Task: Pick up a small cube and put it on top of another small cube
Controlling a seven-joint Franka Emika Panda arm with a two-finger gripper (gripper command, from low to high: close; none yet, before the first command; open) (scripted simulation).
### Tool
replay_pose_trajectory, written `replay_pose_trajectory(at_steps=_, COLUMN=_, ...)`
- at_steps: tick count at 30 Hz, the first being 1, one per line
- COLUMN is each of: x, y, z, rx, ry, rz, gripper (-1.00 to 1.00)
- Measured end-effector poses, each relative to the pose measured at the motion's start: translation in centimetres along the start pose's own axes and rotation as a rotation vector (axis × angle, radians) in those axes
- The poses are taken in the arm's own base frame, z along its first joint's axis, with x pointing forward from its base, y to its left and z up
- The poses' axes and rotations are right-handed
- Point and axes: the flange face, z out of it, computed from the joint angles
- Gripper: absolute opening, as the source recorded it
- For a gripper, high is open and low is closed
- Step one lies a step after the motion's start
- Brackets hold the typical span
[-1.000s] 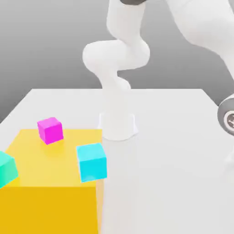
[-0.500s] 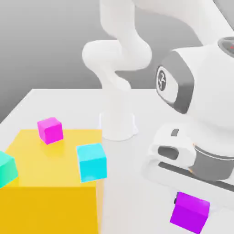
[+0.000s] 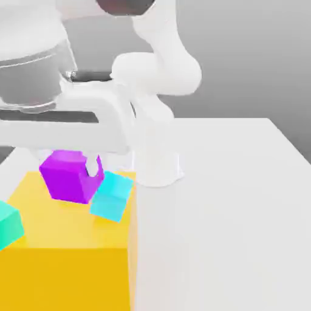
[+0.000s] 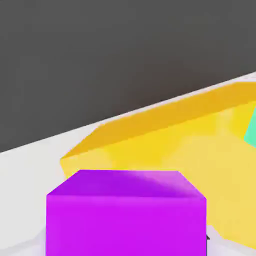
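Observation:
My gripper (image 3: 71, 171) is shut on the small violet-purple cube (image 3: 64, 182) and holds it just above the top of a large yellow block (image 3: 61, 255), at the exterior view's left. One white fingertip (image 3: 92, 166) shows against the cube's side. A cyan cube (image 3: 112, 197) lies tilted on the yellow block, right beside the held cube on the exterior view's right, seemingly touching it. In the hand view the violet cube (image 4: 125, 215) sits close up between the fingers, with the yellow block (image 4: 175, 145) beyond it.
A teal cube (image 3: 9, 223) rests at the yellow block's edge on the exterior view's left, and also appears as the teal cube (image 4: 251, 127) in the hand view. The arm's white base (image 3: 157, 167) stands behind the block on the white table (image 3: 231, 212).
The hand has swung from the exterior view's right to its left, carrying the violet cube over the yellow block. The cyan cube now sits tilted and shifted. The magenta cube is covered by the held cube.

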Motion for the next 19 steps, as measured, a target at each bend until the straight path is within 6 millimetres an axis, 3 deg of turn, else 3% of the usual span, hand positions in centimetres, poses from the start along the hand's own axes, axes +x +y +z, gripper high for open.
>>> replay_pose_trajectory(at_steps=3, x=-2.4, y=1.6, z=0.0, rx=0.014, ry=0.029, rz=0.024, gripper=-1.0)
replay_pose_trajectory(at_steps=11, x=-5.8, y=9.2, z=0.6, rx=0.052, ry=0.176, rz=0.24, gripper=-1.0)
replay_pose_trajectory(at_steps=15, x=-5.2, y=9.9, z=5.2, rx=0.056, ry=0.202, rz=0.271, gripper=-1.0)
replay_pose_trajectory(at_steps=16, x=-5.0, y=10.0, z=6.5, rx=0.056, ry=0.203, rz=0.273, gripper=1.0)
replay_pose_trajectory(at_steps=19, x=-5.0, y=10.0, z=6.5, rx=0.056, ry=0.203, rz=0.272, gripper=1.0)
